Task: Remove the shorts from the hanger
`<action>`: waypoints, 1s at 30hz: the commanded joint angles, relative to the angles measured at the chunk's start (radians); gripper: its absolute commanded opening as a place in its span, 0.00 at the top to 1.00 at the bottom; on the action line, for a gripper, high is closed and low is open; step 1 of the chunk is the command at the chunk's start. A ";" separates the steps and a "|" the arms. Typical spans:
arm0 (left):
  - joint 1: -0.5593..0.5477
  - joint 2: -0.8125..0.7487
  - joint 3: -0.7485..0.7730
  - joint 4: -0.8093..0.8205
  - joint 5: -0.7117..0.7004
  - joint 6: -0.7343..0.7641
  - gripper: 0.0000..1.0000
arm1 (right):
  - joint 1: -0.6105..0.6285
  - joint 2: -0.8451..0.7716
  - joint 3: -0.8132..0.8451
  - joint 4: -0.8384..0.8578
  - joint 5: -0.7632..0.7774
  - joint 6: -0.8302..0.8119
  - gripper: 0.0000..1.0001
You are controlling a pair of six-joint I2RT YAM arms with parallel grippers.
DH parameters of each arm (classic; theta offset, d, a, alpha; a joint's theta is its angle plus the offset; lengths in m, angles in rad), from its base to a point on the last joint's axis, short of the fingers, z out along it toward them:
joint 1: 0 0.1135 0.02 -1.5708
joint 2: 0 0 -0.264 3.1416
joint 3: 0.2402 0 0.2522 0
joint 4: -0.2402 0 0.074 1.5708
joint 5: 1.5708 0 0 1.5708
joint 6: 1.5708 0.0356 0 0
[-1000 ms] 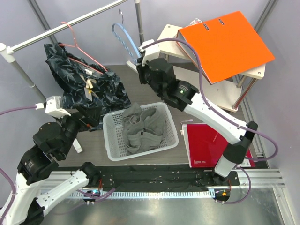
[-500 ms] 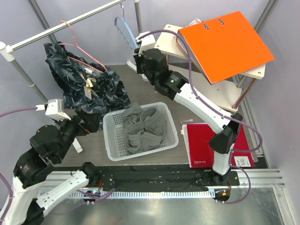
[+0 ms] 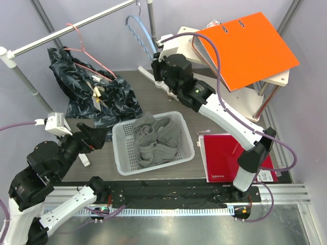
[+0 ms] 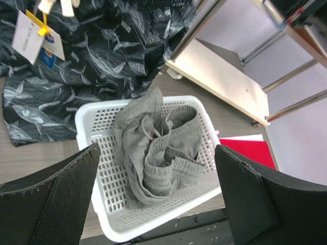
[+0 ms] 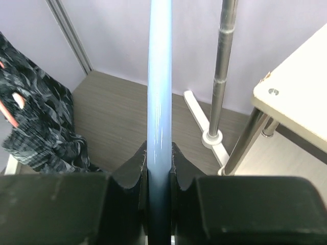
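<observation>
Grey shorts (image 3: pixel 156 139) lie crumpled in a white basket (image 3: pixel 120 131); they also show in the left wrist view (image 4: pixel 158 148). My right gripper (image 3: pixel 159 65) is shut on a bare light-blue hanger (image 3: pixel 141 30), held up near the rail; the hanger's bar (image 5: pixel 159 102) runs between the jaws in the right wrist view. My left gripper (image 3: pixel 97 137) is open and empty, left of the basket (image 4: pixel 97 148). Dark patterned shorts (image 3: pixel 94 92) hang from a pink hanger (image 3: pixel 84 51) on the rail.
A steel rail (image 3: pixel 71 28) crosses the back left, with an upright pole (image 3: pixel 152 20) by the blue hanger. A wooden shelf (image 3: pixel 271 76) holds an orange binder (image 3: pixel 245 46) at the right. A red folder (image 3: pixel 225 155) lies beside the basket.
My right gripper has moved the blue hanger back toward the rail. My left gripper has barely moved and is still near the basket and the dark shorts.
</observation>
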 commanded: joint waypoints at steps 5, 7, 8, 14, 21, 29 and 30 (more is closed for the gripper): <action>-0.004 -0.009 -0.048 0.044 -0.021 -0.079 0.09 | -0.065 0.047 0.202 0.076 -0.109 0.017 0.99; -0.004 -0.026 -0.071 0.058 -0.021 -0.090 0.10 | -0.085 0.071 0.215 0.083 -0.156 0.033 0.99; -0.004 -0.028 -0.076 0.063 -0.025 -0.103 0.10 | -0.106 0.087 0.226 0.083 -0.173 0.054 0.99; -0.003 -0.008 -0.053 0.042 -0.006 -0.151 0.11 | -0.166 0.173 0.263 0.071 -0.314 0.126 0.99; -0.004 -0.014 -0.061 0.037 0.030 -0.226 0.13 | -0.180 0.184 0.242 0.010 -0.391 0.149 0.89; -0.004 -0.011 -0.035 0.137 0.102 -0.269 0.10 | -0.183 0.098 0.328 -0.275 -0.359 0.208 0.00; -0.004 0.004 -0.027 0.137 0.106 -0.274 0.10 | -0.183 0.070 0.277 -0.286 -0.354 0.223 0.00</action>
